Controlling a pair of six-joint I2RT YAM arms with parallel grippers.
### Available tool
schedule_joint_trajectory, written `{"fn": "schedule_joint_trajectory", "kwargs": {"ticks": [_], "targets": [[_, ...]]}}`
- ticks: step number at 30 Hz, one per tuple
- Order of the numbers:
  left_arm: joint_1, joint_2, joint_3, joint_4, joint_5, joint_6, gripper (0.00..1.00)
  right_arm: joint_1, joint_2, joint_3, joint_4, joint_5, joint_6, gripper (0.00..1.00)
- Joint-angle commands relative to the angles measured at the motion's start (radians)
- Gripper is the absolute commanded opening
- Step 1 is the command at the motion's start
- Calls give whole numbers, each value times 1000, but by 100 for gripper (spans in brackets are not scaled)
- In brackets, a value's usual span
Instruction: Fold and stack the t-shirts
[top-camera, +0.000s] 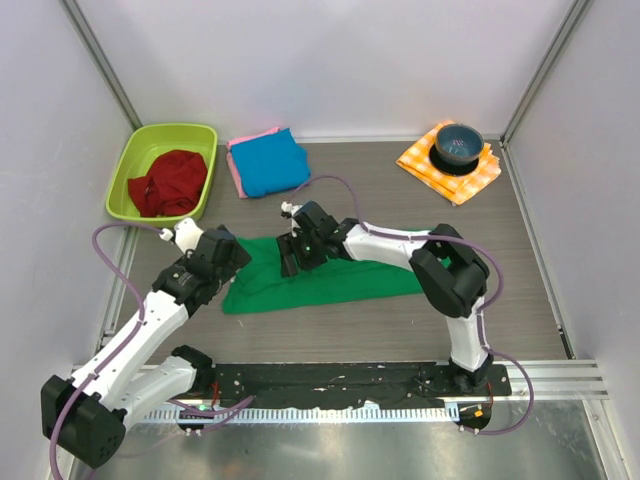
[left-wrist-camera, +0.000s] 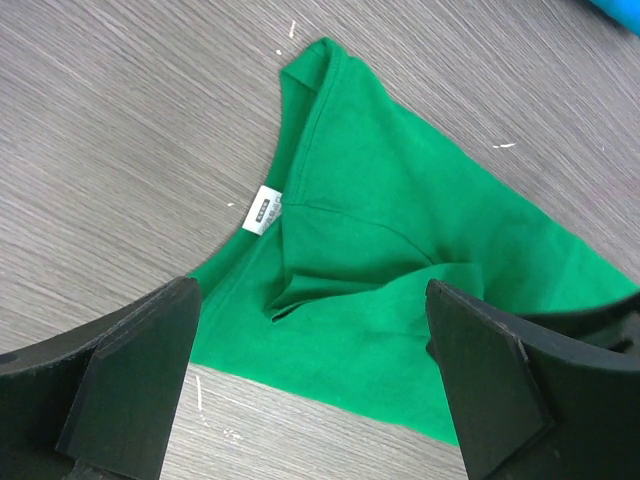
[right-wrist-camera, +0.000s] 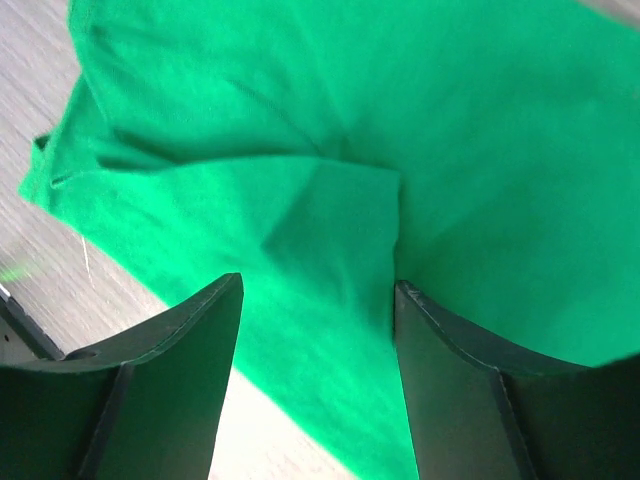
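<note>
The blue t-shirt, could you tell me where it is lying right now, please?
In the top view, the blue t-shirt lies folded at the far edge of the table, left of centre, on the pink t-shirt, just right of the green tub.

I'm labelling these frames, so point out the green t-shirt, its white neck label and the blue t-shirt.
green t-shirt (top-camera: 350, 282), top view, bare middle.
white neck label (left-wrist-camera: 264, 209), left wrist view, label's centre.
blue t-shirt (top-camera: 270, 163), top view, middle of folded top.

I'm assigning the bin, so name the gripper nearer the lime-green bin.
Left. The left gripper hovers over the green t-shirt's left end, just below and right of the lime-green bin. The right gripper is over the shirt's middle, farther right.
</note>
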Motion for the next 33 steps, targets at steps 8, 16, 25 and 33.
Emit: {"fn": "schedule_joint_trajectory", "kwargs": {"ticks": [8,16,25,33], "targets": [[4,11,-21,81,21,-21,100,97,-220,-157,72,94,5,66],[4,-20,-12,55,18,2,100,115,-259,-86,37,169,-19,66],[4,-26,-13,55,4,21,100,107,-190,7,53,357,-98,67],[4,-21,-6,52,-8,36,100,101,-39,130,59,274,-90,66]]}}
